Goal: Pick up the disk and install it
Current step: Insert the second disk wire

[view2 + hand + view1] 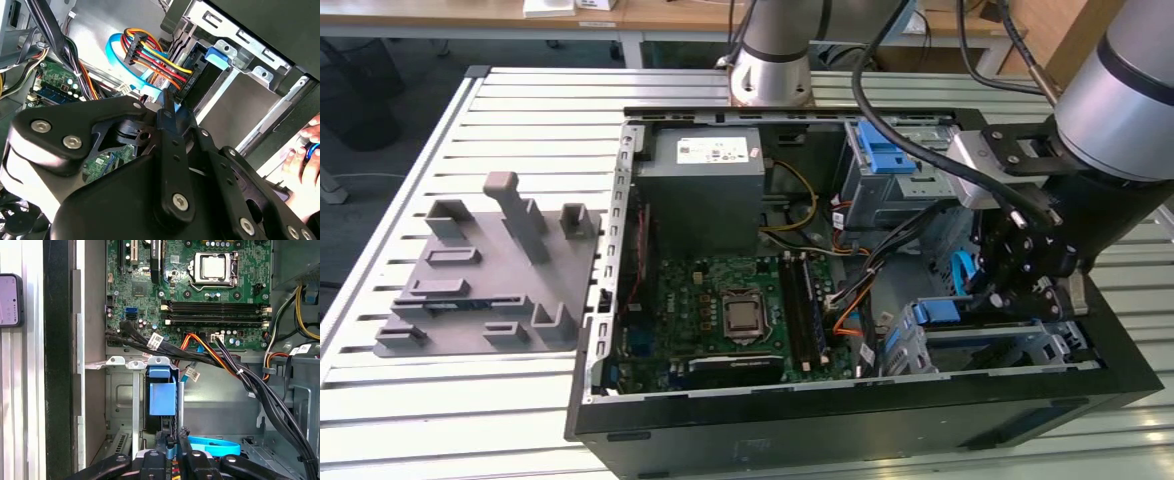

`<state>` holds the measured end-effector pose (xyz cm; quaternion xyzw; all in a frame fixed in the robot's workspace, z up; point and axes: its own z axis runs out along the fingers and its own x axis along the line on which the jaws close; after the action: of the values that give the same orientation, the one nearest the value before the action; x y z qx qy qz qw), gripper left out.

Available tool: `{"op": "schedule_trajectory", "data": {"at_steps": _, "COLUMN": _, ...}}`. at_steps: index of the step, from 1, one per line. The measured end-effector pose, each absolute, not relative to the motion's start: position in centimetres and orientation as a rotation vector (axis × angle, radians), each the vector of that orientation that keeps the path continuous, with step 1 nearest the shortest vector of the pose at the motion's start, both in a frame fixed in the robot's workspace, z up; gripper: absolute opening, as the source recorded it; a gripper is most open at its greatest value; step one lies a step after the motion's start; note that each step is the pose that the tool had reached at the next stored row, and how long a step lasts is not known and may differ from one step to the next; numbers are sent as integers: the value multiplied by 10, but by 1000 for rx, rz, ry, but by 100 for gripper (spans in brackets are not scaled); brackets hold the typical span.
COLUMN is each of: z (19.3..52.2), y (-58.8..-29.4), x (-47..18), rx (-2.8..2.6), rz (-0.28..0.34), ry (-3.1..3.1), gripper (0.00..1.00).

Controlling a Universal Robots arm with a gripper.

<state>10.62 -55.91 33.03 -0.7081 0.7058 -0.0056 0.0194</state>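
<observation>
Fixture block [487, 270]: grey, on the slatted table [400, 150], left part of the exterior view; well apart from the work.
Computer case [854, 430]: open, centre to right of the exterior view; circuit board [720, 310] in its floor, left of centre.
Disk [937, 312]: lower right of the exterior view, standing on edge in the metal cage [1014, 345]; blue bracket end facing out in the first wrist view [162, 395].
Seating: looks partly or fully in its slot; depth not readable.
Handling, judged: dense and rigid for its bulk, no flex; metal faces likely slick; shock-sensitive, so no knocks or dropping.
Hold, judged: across the blue plastic bracket edges, clear of the label face and the connector end; bracket plastic probably gives a little under pressure.
Cables [220, 357]: orange, black and blue bundle close beside the cage; snag risk.
Gripper [1014, 290]: directly at the disk's near end, low inside the case; in the first wrist view [176, 440] in line with the bracket.
Grip state: cannot tell whether clamped on the disk or only against it.
Arm [1121, 90]: enters from the upper right of the exterior view, wrist bent steeply down into the case.
</observation>
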Motion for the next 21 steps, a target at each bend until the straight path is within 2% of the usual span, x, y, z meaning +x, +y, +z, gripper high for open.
{"op": "schedule_trajectory", "data": {"at_steps": 1, "z": 331, "y": -559, "x": 106, "rx": -2198, "rz": -17, "ry": 2190, "gripper": 24}}
{"op": "schedule_trajectory", "data": {"at_steps": 21, "z": 342, "y": -559, "x": 106, "rx": -2198, "rz": -18, "ry": 2191, "gripper": 24}}
